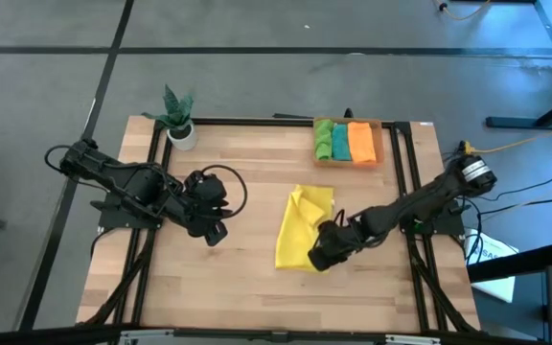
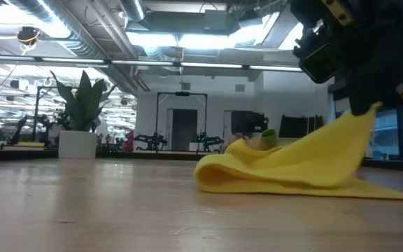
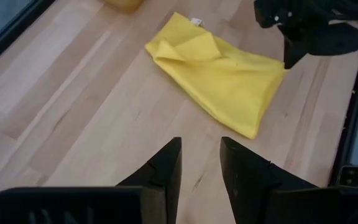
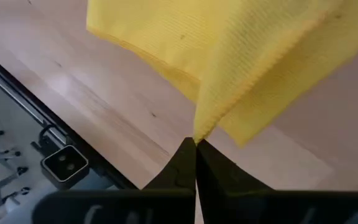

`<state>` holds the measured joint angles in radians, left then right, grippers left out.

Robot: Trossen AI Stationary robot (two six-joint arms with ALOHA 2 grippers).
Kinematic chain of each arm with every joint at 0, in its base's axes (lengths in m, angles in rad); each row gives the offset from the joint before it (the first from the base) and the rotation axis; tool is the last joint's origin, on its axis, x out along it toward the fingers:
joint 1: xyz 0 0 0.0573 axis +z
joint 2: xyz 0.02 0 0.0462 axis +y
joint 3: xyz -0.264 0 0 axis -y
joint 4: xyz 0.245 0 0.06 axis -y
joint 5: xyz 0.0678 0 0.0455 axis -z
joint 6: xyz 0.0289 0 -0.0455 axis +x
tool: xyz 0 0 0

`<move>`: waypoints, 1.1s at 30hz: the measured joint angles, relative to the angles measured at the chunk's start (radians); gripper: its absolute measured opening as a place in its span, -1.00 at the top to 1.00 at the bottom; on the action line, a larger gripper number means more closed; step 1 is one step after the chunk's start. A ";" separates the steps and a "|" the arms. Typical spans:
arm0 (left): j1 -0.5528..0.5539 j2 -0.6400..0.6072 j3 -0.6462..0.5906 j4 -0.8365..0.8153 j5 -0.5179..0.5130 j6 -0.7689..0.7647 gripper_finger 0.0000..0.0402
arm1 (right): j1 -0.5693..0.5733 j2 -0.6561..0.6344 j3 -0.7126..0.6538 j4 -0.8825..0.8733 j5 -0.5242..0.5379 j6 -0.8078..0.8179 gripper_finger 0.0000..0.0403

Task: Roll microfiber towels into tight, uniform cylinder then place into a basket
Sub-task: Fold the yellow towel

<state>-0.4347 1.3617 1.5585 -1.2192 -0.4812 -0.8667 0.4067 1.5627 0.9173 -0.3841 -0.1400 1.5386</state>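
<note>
Towel work is at its start. High view: the yellow towel [image 1: 303, 228] lies loosely folded at table centre; the right gripper [image 1: 321, 257] pinches its corner at about five o'clock, while the left gripper [image 1: 215, 233] waits at nine o'clock. The basket [image 1: 382, 144], at one o'clock, holds three rolled towels [image 1: 343, 142].

Low view: that corner is lifted off the table [image 2: 82, 210].

Left wrist view: its fingers [image 3: 166, 167] stand apart, empty.

Right wrist view: fingers clenched on the hem. Next, I judge, spread the cloth flat before rolling.
</note>
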 joint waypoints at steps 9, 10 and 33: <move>0.000 0.000 0.000 0.004 0.000 0.033 0.50 | 0.018 0.126 0.000 0.108 -0.045 0.005 0.99; 0.000 0.000 0.000 0.004 0.000 0.033 0.50 | 0.018 0.138 0.000 0.111 -0.050 0.005 0.99; 0.000 0.000 0.000 0.009 0.000 0.038 0.51 | 0.018 0.156 0.000 0.109 -0.082 0.043 0.95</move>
<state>-0.4343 1.3617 1.5585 -1.2106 -0.4808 -0.8291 0.4252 1.7190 0.9170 -0.2749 -0.2223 1.5820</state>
